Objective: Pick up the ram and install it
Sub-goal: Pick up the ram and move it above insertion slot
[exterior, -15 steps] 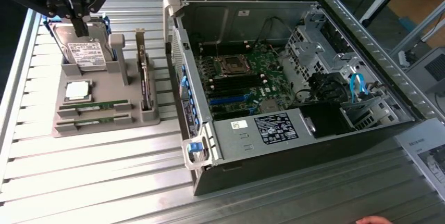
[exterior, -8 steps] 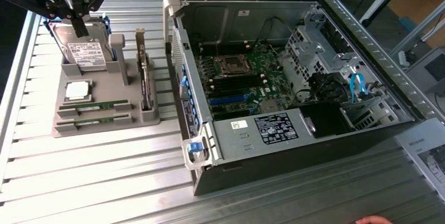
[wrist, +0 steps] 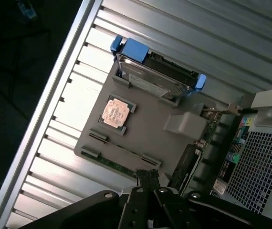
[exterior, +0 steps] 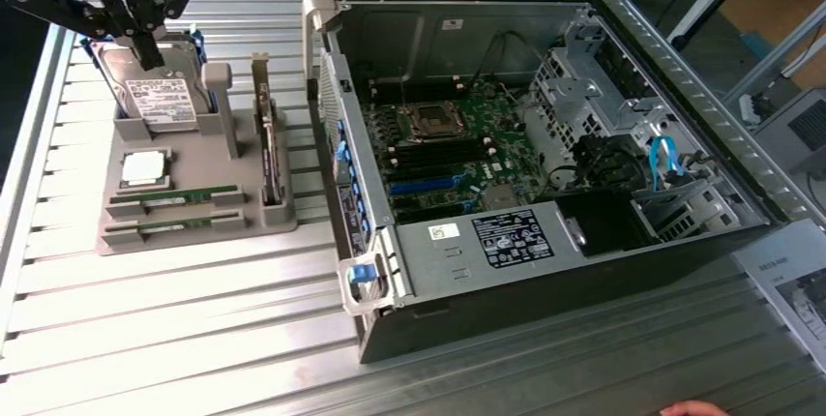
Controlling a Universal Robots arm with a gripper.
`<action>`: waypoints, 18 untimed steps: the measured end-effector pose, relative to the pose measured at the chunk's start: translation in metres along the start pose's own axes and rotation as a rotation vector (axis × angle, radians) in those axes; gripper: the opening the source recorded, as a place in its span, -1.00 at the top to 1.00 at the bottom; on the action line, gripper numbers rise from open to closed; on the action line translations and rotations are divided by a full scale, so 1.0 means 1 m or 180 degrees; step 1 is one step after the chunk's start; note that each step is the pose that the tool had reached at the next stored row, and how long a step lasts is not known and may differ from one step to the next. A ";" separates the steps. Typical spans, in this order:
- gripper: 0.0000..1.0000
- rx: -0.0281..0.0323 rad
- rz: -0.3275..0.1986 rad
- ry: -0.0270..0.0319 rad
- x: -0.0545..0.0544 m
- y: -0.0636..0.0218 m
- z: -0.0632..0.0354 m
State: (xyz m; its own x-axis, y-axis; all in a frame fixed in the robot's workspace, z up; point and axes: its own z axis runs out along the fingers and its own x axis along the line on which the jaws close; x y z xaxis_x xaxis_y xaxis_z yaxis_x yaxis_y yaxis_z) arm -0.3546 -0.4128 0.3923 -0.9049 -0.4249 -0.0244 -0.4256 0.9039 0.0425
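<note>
The gripper [exterior: 146,56] [wrist: 148,175] hangs high above the near part of a grey tray [exterior: 193,240], over the rams standing there. Its jaws are clenched and hold nothing. The ram [exterior: 174,197] stands on its long edge in a slot at the tray's near end, with a second ram [exterior: 174,223] just beside it, both well apart from the gripper. A processor [exterior: 145,169] sits between drive and rams. A card [exterior: 269,145] stands on edge along the tray's side, toward the open case [exterior: 543,281] on the exterior view's right.

Exterior view: high, oblique, wide over table [exterior: 155,339], tray [exterior: 193,237], open case [exterior: 543,300]. Wrist view: nearer, straight down; shares tray [wrist: 150,129].
</note>
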 end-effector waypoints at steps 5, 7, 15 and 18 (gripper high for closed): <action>0.80 -0.0007 -0.0303 0.0013 0.000 0.0000 0.0005; 0.80 -0.0010 -0.0423 0.0018 0.000 0.0000 0.0006; 0.80 -0.0022 -0.0887 0.0038 0.000 0.0000 0.0010; 0.80 -0.0027 -0.1093 0.0046 0.000 0.0000 0.0012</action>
State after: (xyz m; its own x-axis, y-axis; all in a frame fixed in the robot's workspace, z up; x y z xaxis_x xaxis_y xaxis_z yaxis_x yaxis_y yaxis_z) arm -0.3546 -0.4128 0.3910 -0.7087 -0.7051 -0.0244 -0.7054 0.7075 0.0425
